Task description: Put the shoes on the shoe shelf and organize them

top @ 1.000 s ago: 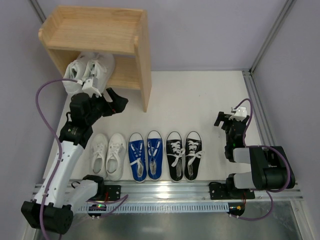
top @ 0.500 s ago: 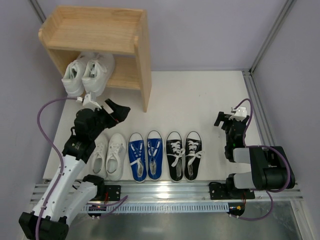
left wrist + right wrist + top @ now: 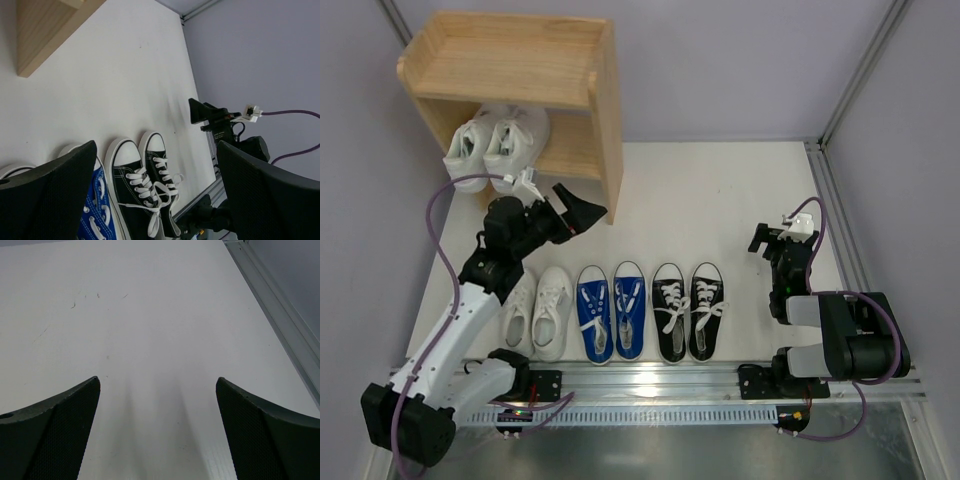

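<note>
My left gripper (image 3: 582,213) gapes wide and empty, as does the right gripper (image 3: 772,238). Dropping toward the floor's white pair (image 3: 536,312) at seven o'clock, I could clip the shoe shelf (image 3: 610,150) at one o'clock.

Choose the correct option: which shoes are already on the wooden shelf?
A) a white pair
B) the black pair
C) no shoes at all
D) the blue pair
A: a white pair sits on the lower tier of the shoe shelf, while the blue pair, the black pair and the other white pair stand in a row in front of it.
</note>
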Motion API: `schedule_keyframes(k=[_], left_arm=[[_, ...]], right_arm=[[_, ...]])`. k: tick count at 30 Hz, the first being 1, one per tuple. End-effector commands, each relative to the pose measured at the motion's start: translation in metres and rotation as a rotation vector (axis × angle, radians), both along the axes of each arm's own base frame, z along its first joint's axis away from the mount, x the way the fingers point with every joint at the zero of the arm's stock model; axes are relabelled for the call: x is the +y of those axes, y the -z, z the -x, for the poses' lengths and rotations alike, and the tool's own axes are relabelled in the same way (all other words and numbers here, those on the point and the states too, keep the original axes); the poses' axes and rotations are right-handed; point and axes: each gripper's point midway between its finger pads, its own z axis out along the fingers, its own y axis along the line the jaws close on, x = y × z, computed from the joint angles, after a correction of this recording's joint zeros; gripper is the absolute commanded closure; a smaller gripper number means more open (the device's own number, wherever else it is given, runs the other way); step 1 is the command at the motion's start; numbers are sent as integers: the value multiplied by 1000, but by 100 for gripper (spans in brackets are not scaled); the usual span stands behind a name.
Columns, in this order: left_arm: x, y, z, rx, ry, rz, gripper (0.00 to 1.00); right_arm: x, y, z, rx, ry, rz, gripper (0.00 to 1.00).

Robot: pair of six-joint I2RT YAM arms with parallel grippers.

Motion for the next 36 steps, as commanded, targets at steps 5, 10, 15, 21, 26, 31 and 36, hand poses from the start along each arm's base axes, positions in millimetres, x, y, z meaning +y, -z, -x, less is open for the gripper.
schedule_keyframes(k=[5, 10, 15, 21, 26, 31, 36], left_arm=[[15, -96, 27, -229, -35, 58, 0], [17, -79, 35, -197, -51, 117, 0], [17, -87, 43, -338, -2, 42, 17], [50, -71, 23, -349, -140, -218, 95], [54, -61, 1, -367, -165, -306, 100], [57, -53, -17, -336, -206, -340, 100], [64, -48, 1, -337, -225, -306, 100]], right_arm=[[1, -19, -5, -77, -5, 2, 3], [0, -19, -5, -78, -4, 2, 3], [29, -19, -13, 3, -190, 72, 3], [61, -78, -30, 132, -253, -101, 3], [100, -125, -10, 41, -453, -214, 37], [192, -163, -7, 126, -717, -271, 96], [311, -173, 9, 157, -952, -145, 96]])
